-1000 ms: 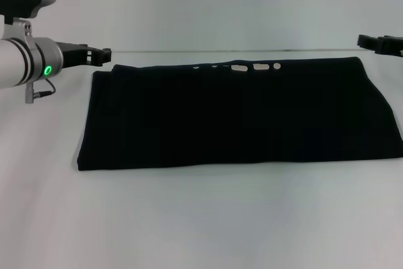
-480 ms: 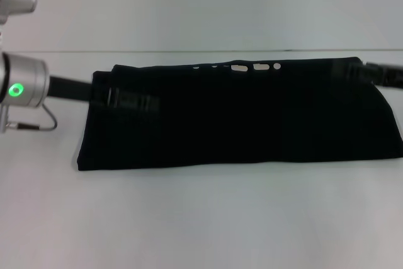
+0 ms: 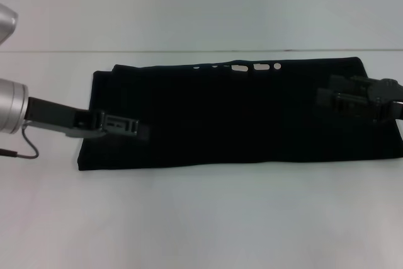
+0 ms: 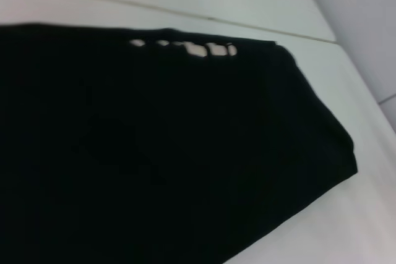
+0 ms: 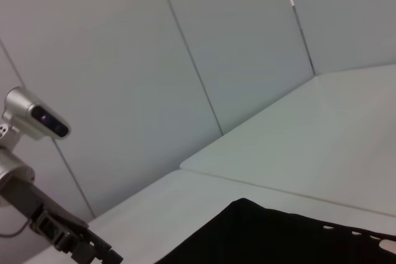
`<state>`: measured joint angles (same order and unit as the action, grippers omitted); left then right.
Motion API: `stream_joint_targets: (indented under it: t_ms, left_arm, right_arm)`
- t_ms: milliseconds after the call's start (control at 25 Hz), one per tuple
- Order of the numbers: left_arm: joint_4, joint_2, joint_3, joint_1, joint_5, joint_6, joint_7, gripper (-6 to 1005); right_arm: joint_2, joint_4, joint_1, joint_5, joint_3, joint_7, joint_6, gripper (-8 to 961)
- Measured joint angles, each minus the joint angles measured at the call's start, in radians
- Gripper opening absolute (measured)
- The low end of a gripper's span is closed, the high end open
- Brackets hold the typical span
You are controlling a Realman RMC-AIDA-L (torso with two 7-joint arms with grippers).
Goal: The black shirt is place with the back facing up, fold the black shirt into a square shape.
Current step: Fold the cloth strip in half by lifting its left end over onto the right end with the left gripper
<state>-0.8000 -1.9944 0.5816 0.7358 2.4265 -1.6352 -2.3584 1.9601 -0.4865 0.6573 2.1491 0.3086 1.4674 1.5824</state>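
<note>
The left gripper (image 3: 129, 126) is seen at the left of the head view, low over the left end of the shirt (image 3: 239, 114), near its lower left corner. Its jaws are spread. No cloth is seen lifted there.

The shirt is laid on the white table (image 3: 208, 218) as a long flat band across the middle of the frame, already doubled lengthwise. White lettering (image 3: 245, 66) is exposed along the upper edge, slightly right of centre. The left wrist view is filled by the shirt (image 4: 154, 153), with the lettering (image 4: 192, 47) near the top.

The right gripper (image 3: 337, 99) is seen at the right edge of the head view, over the right end of the band, higher in the frame than the left one. Its jaws are spread too.

Risks, as judged:
- Only the top layer may be pinched, so that the doubled band is peeled open on lifting.
- The two grippers are placed unevenly, so the next fold may be skewed and the square lost.
- The cloth may be dragged across the smooth table if a finger is pressed down before closing.
- The right end reaches the frame edge, so a corner may be missed there.
</note>
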Motion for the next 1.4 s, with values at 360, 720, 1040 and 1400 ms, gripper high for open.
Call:
stream_joint_targets:
  t_ms: [360,720,1040,1400]
  left_arm:
    - [0.073,0.004,-0.002,-0.003,0.085,0.029,-0.210,948]
    - [0.117,-0.001,-0.020,-0.024,0.091,0.069,-0.457,949]
    - [0.204,0.004,-0.190,-0.053,0.086,0.146,-0.544,950]
    - [0.216,-0.004,-0.234,-0.078,0.086,0.181,-0.615,947]
  right_arm:
    - [0.000,-0.054,0.041,0.002,0.093,0.008,-0.044,773]
    - [0.003,-0.059,0.078,0.003,0.159,0.003,-0.084,920]
    - [0.021,-0.060,0.089,-0.001,0.171,-0.012,-0.134,919]
    - [0.045,-0.068,0.089,-0.003,0.171,-0.029,-0.148,918]
